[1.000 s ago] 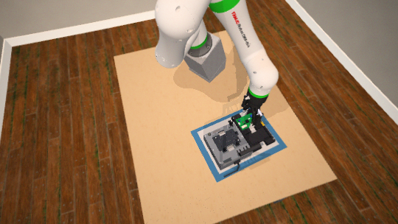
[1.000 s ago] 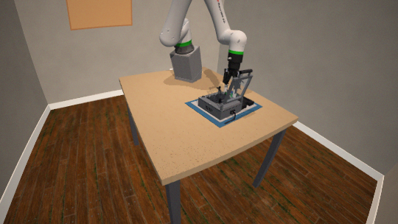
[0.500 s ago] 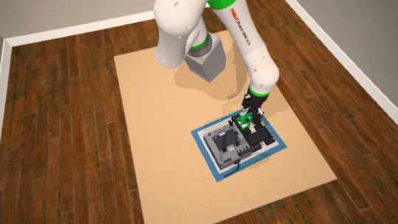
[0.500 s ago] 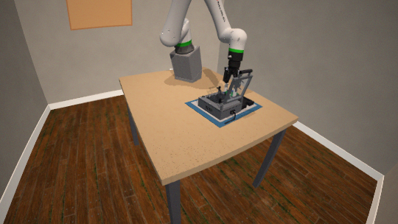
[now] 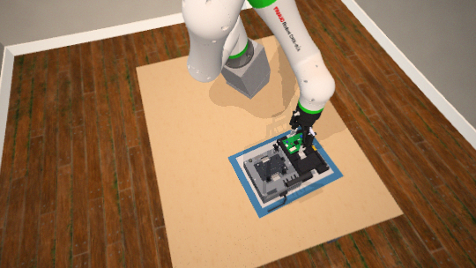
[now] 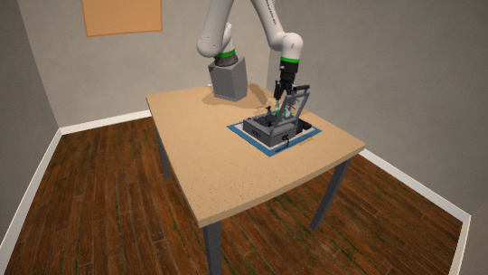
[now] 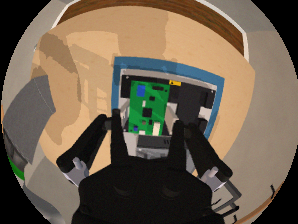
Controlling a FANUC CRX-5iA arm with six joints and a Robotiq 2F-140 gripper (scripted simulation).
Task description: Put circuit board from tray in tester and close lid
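The green circuit board (image 5: 291, 145) (image 7: 144, 105) sits between my gripper's (image 5: 301, 141) (image 6: 279, 101) (image 7: 146, 120) two black fingers, which are open around its long edges. It lies face up in the far end of the black tray (image 5: 315, 164) (image 7: 192, 102). The board's white connector end points toward the wrist camera. The grey tester (image 5: 269, 169) (image 6: 267, 128) stands beside the tray. Its lid (image 6: 302, 97) is open and stands upright. The pins and posts are too small to make out.
Tester and tray sit on a white-and-blue mat (image 5: 251, 194) (image 6: 253, 140) (image 7: 217, 100) on the wooden table (image 5: 189, 176). The arm's grey base (image 5: 249, 75) (image 6: 228, 81) stands at the table's back. A black cable (image 5: 282, 202) leaves the tester's front.
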